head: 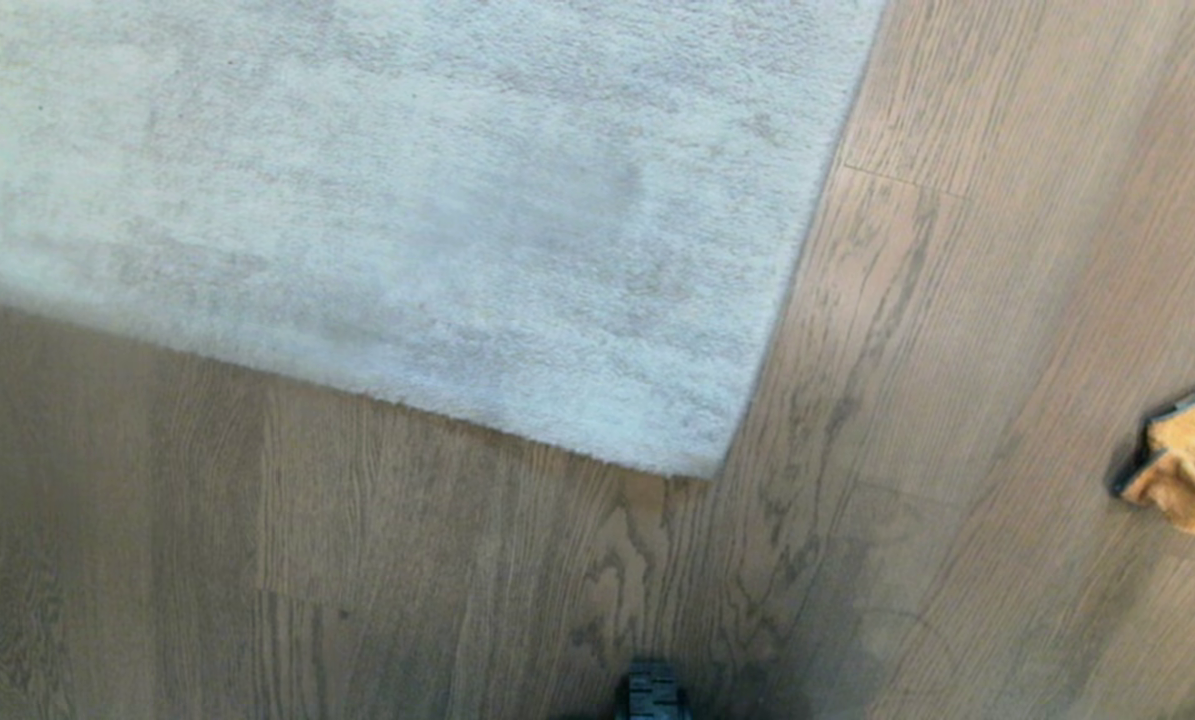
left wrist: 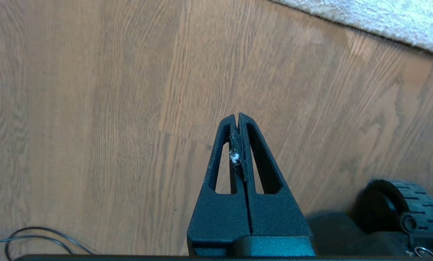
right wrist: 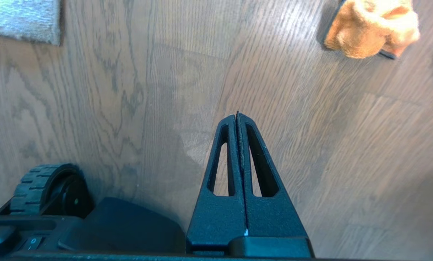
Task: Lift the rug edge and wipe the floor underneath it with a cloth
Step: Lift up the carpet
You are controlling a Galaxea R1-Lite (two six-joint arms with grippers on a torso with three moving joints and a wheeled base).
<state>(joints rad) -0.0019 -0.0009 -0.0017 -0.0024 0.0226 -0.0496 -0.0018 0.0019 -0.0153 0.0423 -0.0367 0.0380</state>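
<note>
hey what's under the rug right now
The rug lies flat on the plank floor, which shows around its corner. Whatever is beneath is covered. The cloth lies apart, off the rug.

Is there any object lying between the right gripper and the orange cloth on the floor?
Nothing visible. In the right wrist view only bare floor lies between the shut right gripper and the cloth. The rug lies apart from that path, its corner flat.

a thin black cable (left wrist: 38, 237) lies in a loose loop on the wooden planks, seen in the left wrist view, running off the picture's edge. a small white fluff tuft (left wrist: 234, 157) shows in that same view. nothing else non-task can be made out.
</note>
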